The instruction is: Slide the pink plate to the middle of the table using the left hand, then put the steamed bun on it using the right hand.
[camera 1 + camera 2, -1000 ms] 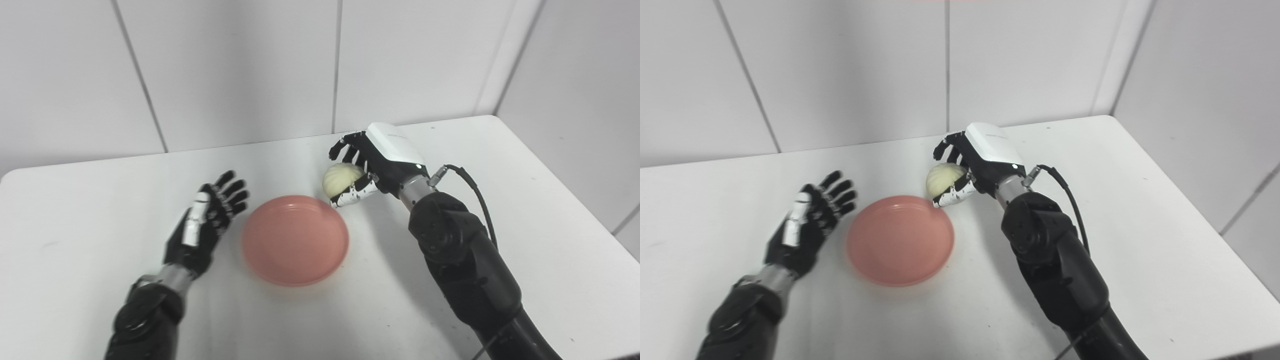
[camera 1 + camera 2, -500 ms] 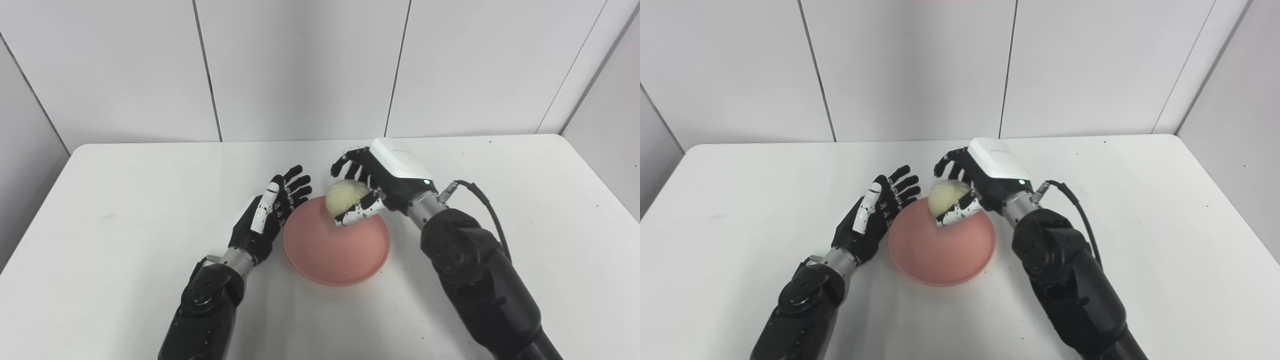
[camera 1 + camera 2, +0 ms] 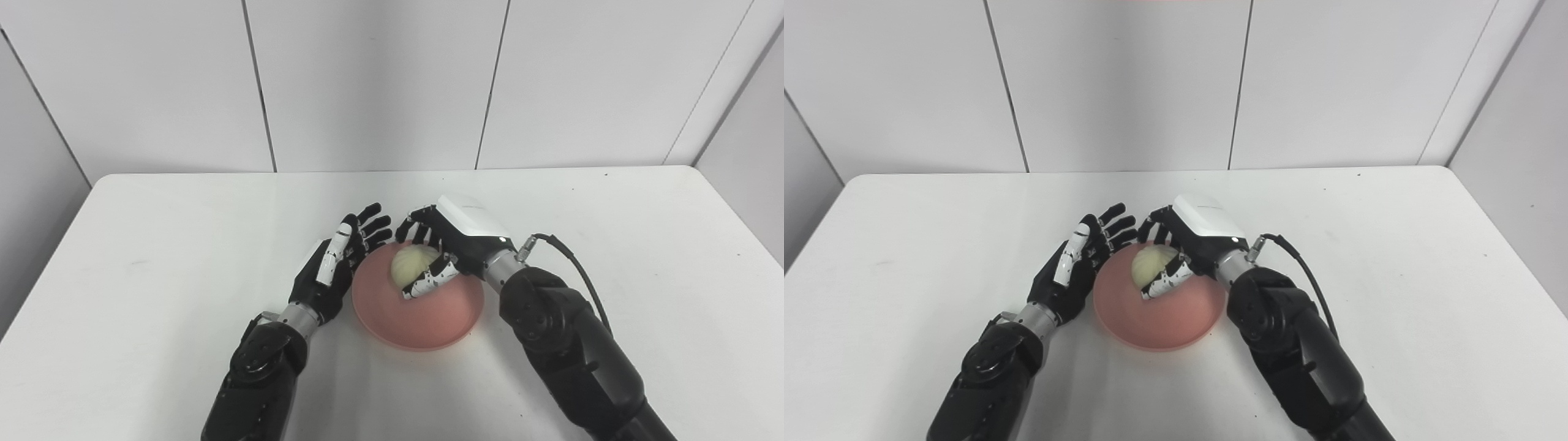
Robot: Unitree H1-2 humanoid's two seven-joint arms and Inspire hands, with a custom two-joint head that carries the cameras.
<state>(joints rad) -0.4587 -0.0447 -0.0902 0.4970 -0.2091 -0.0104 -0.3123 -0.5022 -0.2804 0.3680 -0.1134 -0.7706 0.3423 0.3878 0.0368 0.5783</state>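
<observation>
The steamed bun (image 3: 411, 264) sits low over the far half of the pink plate (image 3: 418, 306), toward the plate's twelve o'clock, and the right hand (image 3: 450, 245) is wrapped around it: thumb under the near side, fingers (image 3: 415, 223) curled over the far side. Whether the bun already touches the plate floor cannot be told from either view; it looks very close to it.

The plate lies near the middle of the desk (image 3: 612, 245), so the sliding step appears done. At the plate's nine to ten o'clock the left hand (image 3: 331, 269) stands with its fingers spread apart and holding nothing, its palm turned toward the plate, just beside the rim; contact with the rim cannot be confirmed.

What seems left is the end of the second step: the right hand lowering the bun the last bit if needed, opening its fingers, and pulling away toward three o'clock without dragging the bun or nudging the plate. The two hands are close together at the plate's far-left edge, so the release should be made with care there.
</observation>
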